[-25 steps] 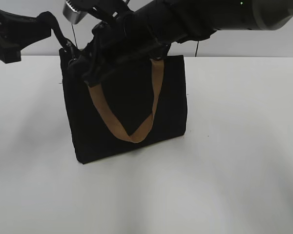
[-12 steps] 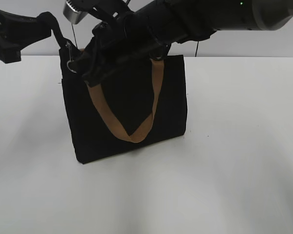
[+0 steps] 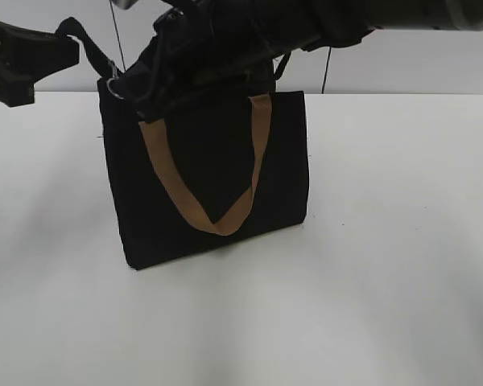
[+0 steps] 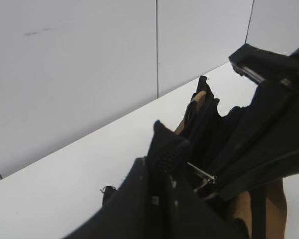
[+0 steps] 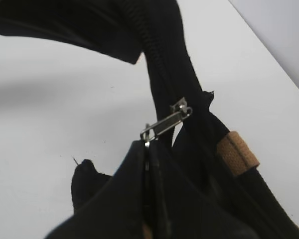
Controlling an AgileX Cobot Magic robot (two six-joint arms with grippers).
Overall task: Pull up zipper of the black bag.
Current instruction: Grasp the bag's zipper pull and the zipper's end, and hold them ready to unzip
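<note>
The black bag (image 3: 209, 177) stands upright on the white table, a tan handle (image 3: 225, 221) hanging down its front. My left gripper (image 3: 74, 36) is shut on the black fabric tail of the zipper (image 4: 167, 144) at the bag's top left corner and holds it raised. My right gripper (image 3: 129, 84) reaches across from the right and is shut on the ring of the silvery zipper pull (image 5: 164, 124), right next to the left gripper. The slider (image 3: 113, 80) sits near the top left corner. In the left wrist view the pull (image 4: 202, 177) shows just beyond my left gripper (image 4: 162, 167).
The white table (image 3: 386, 241) spreads around the bag, with a pale wall (image 3: 402, 64) behind. A thin dark cable (image 3: 328, 72) hangs at the back. My right arm covers the bag's top edge. The second tan handle (image 5: 236, 152) shows beside my right gripper (image 5: 147, 149).
My right gripper has risen a little. The slider and ring have moved up and slightly left, and the bag's top left corner has stayed about where it was.
</note>
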